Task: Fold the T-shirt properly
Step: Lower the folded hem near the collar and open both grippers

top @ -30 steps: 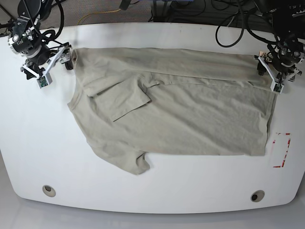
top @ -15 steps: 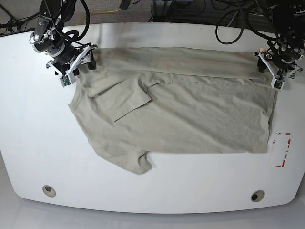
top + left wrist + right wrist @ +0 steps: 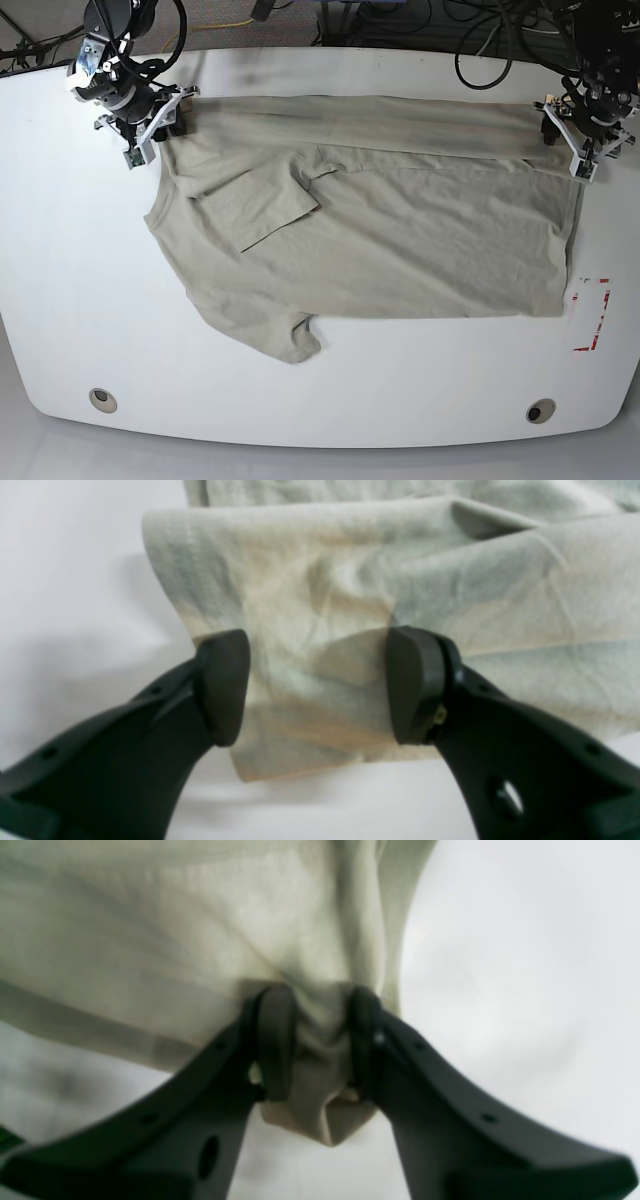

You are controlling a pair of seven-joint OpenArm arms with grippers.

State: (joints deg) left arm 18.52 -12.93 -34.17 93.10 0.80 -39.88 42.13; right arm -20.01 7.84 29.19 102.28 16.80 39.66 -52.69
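The pale beige T-shirt [image 3: 400,230] lies spread on the white table [image 3: 80,300], its far edge folded over toward me and one sleeve [image 3: 260,205] folded onto the body. My right gripper [image 3: 160,124] is at the shirt's far left corner. In the right wrist view this gripper [image 3: 317,1040] is closing on a bunched fold of the T-shirt [image 3: 150,930]. My left gripper [image 3: 578,142] is at the far right corner. In the left wrist view it [image 3: 317,687] stands part open, its pads apart astride the corner of the T-shirt [image 3: 320,595], which is creased between them.
Red tape marks [image 3: 592,315] sit on the table just right of the shirt's hem. Two round holes [image 3: 102,398] [image 3: 540,410] lie near the front edge. Black cables [image 3: 490,50] run behind the table's far edge.
My right gripper moved in from beyond the shirt's left side onto its far left corner and is closing on the fabric. The left gripper shifted slightly toward the far edge, jaws unchanged.
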